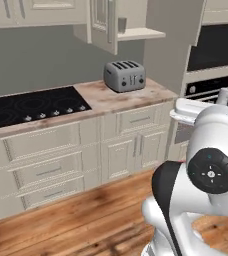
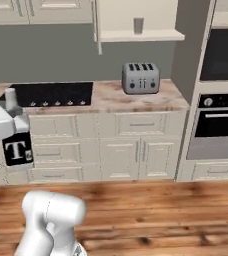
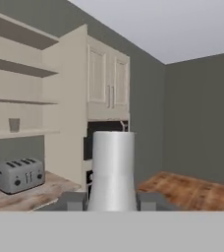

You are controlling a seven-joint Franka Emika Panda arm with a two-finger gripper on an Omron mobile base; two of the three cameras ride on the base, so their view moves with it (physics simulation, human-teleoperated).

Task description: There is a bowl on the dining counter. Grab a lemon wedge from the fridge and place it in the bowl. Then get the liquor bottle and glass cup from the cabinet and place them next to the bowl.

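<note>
The small pale whitish liquor bottle [image 3: 113, 167] with its squarish body and narrow neck stands upright between the two dark finger tips [image 3: 72, 201] of the gripper [image 3: 113, 203]. The jaws are closed against its upper sides, one tip on each flank, so the hand is grasping the bottle and carrying it in the air (nothing shows under its base).

The plain grey see-through glass cup [image 2: 138, 25] stands upright on the cream shelf of the cream wall cabinet [image 2: 141, 36], whose panelled door [image 1: 104, 24] hangs open to the left of the shelf. From the hand view the same cup [image 3: 14, 124] sits on the lowest open shelf, well apart from the held bottle.

Below the cabinet a grey metal four-slot toaster [image 2: 141, 78] rests on the marbled beige-and-brown worktop [image 2: 111, 100], near its right end. To the toaster's left a flat black cooktop [image 2: 52, 93] with a row of small knobs along its front edge is set into that worktop. Cream drawer-fronted base units [image 2: 136, 150] run beneath. Just right of the worktop stands a tall cream column with a built-in black-and-grey oven [image 2: 219, 122]. A brown wooden plank floor [image 2: 151, 215] spreads in front of the units.
</note>
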